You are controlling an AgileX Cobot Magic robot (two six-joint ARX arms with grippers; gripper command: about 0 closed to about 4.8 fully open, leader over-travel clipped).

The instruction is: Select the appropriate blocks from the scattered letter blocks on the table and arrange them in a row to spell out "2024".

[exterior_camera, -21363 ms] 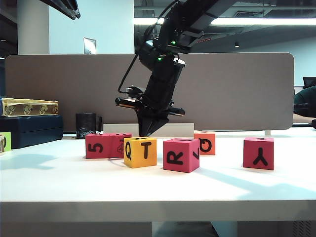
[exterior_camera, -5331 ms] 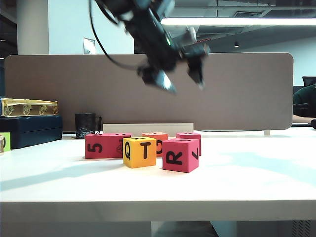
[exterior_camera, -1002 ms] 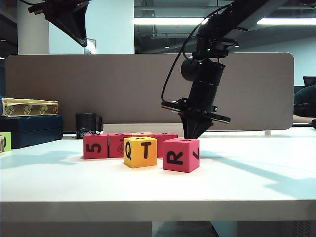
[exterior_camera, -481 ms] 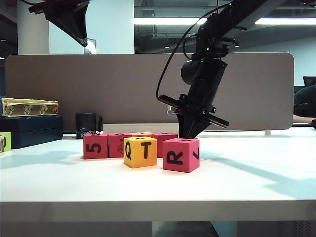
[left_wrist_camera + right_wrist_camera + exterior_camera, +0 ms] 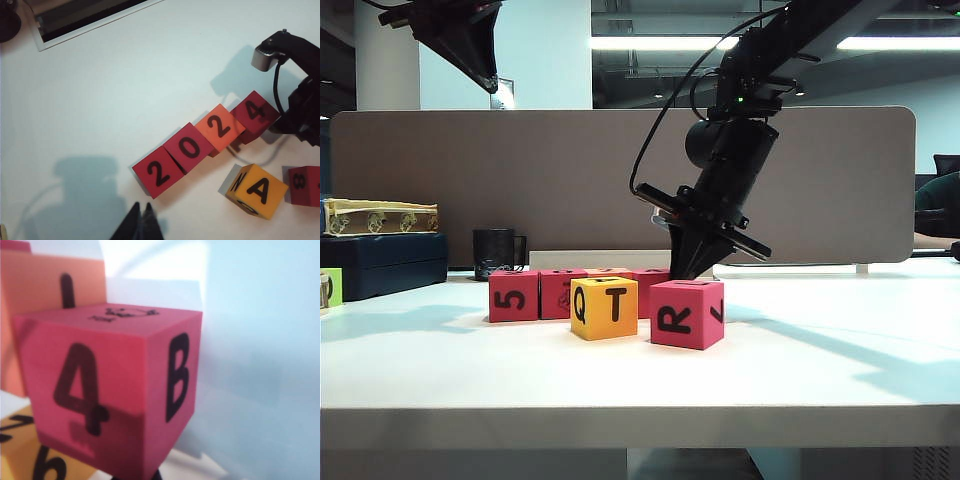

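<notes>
- Four blocks (image 5: 205,142) sit touching in a row on the white table (image 5: 100,90), tops reading 2024.
- Right gripper (image 5: 678,268), pressed together, empty, beside the 4 block (image 5: 105,390).
- Left gripper (image 5: 141,225), pressed together, raised above.

The right arm (image 5: 735,150) is glossy black, built of rounded cylindrical segments, with a small green indicator light and a looping thin black cable. Both the right claw (image 5: 680,268) and left claw (image 5: 141,220) are black, tapering wedges.
</notes>
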